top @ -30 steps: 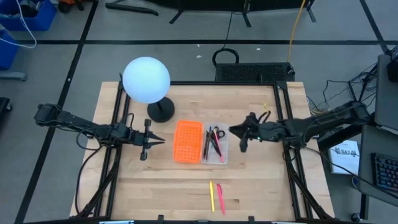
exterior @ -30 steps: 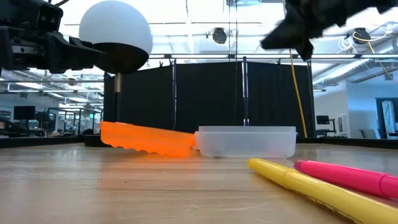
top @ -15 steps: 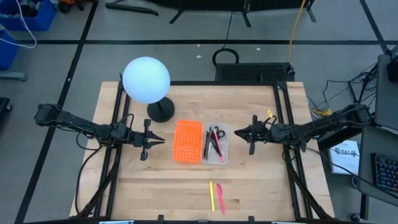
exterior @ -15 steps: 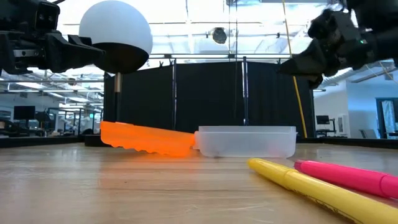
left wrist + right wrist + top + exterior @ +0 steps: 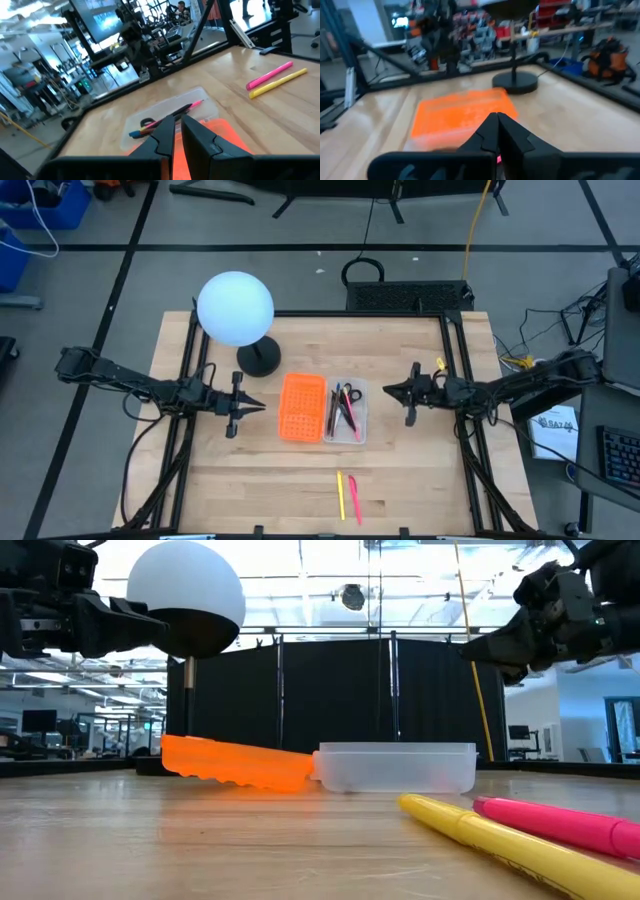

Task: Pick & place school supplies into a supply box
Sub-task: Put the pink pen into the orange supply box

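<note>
The supply box's clear half [image 5: 345,410] lies mid-table beside its orange gridded lid [image 5: 302,407]. Black-handled scissors [image 5: 349,394] and several pens [image 5: 338,416] lie inside it. A yellow pen [image 5: 340,495] and a pink pen [image 5: 353,497] lie flat side by side near the table's near edge. My left gripper [image 5: 262,406] hovers left of the lid, slightly open and empty. My right gripper [image 5: 388,391] hovers right of the box, level, shut and empty, its fingers [image 5: 497,125] pointing at the lid.
A white globe lamp [image 5: 236,308] stands on a black base [image 5: 259,360] behind the lid, toward the table's far left. Black frame rails [image 5: 459,430] run along both table sides. Bare wood lies between the box and the two loose pens.
My right gripper has drawn back from the box toward the table's right edge and turned slightly to level. The left arm, the box and the loose pens have stayed put.
</note>
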Action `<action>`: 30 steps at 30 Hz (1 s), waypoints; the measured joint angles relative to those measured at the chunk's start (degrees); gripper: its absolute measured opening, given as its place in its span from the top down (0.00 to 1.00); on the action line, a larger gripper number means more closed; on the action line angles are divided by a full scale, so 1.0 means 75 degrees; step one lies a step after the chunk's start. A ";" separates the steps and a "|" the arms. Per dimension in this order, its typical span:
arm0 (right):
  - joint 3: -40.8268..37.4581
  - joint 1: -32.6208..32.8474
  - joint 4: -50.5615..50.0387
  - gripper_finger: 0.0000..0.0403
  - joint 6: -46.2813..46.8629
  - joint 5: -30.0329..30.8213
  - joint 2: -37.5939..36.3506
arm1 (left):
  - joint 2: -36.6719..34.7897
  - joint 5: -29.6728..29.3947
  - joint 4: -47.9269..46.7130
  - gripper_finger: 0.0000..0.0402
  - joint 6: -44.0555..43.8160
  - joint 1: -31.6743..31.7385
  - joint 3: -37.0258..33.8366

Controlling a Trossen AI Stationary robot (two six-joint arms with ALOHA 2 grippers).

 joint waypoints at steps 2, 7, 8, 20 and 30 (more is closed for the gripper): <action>-0.0005 -0.0183 -0.0121 1.00 -0.0125 -0.0073 -0.0423 | 0.0000 0.0000 -0.0078 0.90 -0.0253 0.0000 -0.0001; -0.0011 -0.0485 -0.1669 1.00 -0.0241 -0.0215 -0.1857 | 0.0000 0.0000 -0.0317 0.90 -0.0632 0.0000 0.0000; -0.0011 -0.0505 -0.2025 1.00 -0.0267 -0.0333 -0.2172 | 0.0000 -0.0002 -0.0355 0.90 -0.0710 0.0000 0.0000; -0.0026 -0.0427 -0.3570 1.00 -0.0625 -0.1092 -0.4530 | 0.0000 -0.1292 -0.0481 0.90 -0.1635 -0.0003 0.0000; -0.0077 -0.0424 -0.4457 1.00 -0.0591 -0.1090 -0.5024 | -0.0041 -0.0910 -0.0461 0.90 -0.1297 -0.0020 0.0000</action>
